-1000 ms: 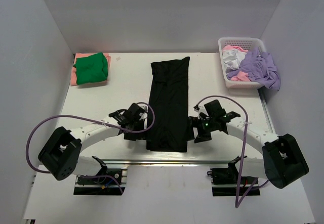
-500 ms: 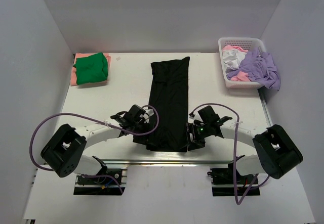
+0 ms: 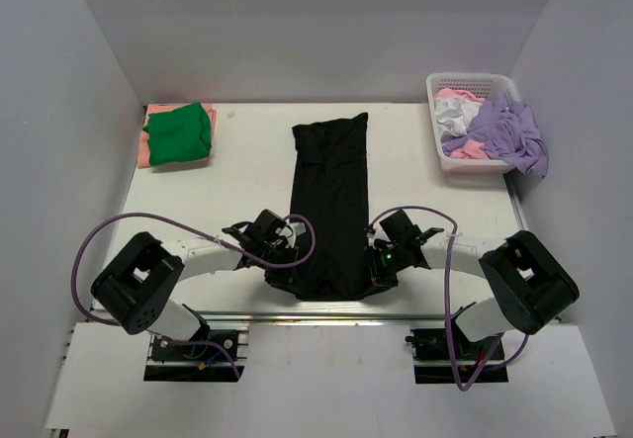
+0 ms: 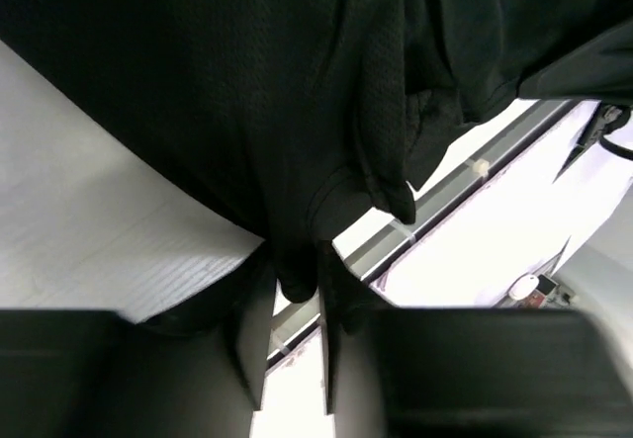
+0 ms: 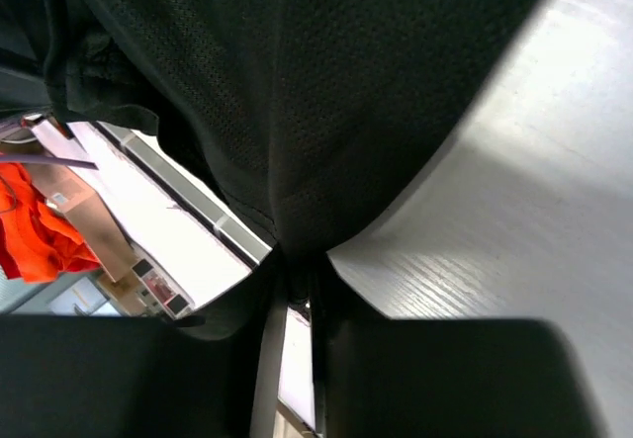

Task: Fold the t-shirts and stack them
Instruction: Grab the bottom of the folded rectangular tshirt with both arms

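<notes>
— What do the wrist cameras show that the top one doesn't?
— The grip. The left fingers (image 4: 252, 359) are clenched on the near hem of the black t-shirt (image 4: 198, 82). The right fingers (image 5: 272, 359) pinch its other near corner. From above, both are only dark shapes at that hem.
— Counts?
— One black t-shirt, laid lengthwise mid-desk. To its far left sits one stack, a green t-shirt (image 3: 179, 131) on a salmon-pink t-shirt (image 3: 144, 151). To its far right is one basket (image 3: 473, 78) with a heap of shirts (image 3: 499, 127) in lavender, white and pink.
— Surroundings?
— A white desk (image 3: 237, 171) with faint wood grain, and pale grey walls (image 3: 326, 33) on three sides.
</notes>
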You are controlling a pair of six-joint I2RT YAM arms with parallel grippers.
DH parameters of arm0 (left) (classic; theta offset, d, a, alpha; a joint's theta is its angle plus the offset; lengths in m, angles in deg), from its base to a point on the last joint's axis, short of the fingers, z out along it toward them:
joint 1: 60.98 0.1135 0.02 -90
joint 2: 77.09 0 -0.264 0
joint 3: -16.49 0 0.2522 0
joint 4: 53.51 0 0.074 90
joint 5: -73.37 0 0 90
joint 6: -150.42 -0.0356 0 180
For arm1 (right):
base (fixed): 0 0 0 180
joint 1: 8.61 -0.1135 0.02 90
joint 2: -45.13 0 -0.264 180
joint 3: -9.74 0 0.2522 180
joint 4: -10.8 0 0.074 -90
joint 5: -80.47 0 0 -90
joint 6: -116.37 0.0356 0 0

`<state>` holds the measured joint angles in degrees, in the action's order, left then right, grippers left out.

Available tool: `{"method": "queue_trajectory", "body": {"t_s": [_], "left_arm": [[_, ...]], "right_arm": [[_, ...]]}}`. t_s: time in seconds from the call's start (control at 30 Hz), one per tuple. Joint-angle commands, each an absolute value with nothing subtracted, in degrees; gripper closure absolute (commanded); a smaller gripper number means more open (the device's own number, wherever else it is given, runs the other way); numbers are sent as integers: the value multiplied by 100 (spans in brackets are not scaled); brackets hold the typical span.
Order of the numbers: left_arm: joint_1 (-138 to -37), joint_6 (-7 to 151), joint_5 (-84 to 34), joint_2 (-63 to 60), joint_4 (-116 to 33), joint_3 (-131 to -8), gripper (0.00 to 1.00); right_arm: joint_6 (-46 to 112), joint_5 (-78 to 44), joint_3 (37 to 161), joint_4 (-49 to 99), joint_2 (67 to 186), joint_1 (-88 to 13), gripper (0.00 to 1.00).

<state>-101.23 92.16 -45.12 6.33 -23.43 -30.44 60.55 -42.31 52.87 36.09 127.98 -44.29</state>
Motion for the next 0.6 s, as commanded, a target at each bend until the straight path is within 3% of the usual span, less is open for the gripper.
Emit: {"method": "queue_trajectory", "body": {"t_s": [0.0,0.07,0.1,0.37,0.57], "left_arm": [[-10150,8968,-3816,957,-1962,-2926,69],[-10150,8968,-3816,1019,-1858,-3040,90],[-10150,8968,-3816,1019,-1761,-3041,100],[-10150,8968,-4484,-79,-900,-3233,100],[-10080,8547,-4467,191,-573,-4110,100]], "right_arm": [[5995,-3872,5373,3599,12862,-4465,90],[5934,-3889,5408,3607,12854,-4473,100],[5907,-3959,5400,3660,12819,-4456,100],[5784,-4328,5303,4038,11905,-4614,100],[5555,-3950,5820,4355,11754,-4570,100]]}}
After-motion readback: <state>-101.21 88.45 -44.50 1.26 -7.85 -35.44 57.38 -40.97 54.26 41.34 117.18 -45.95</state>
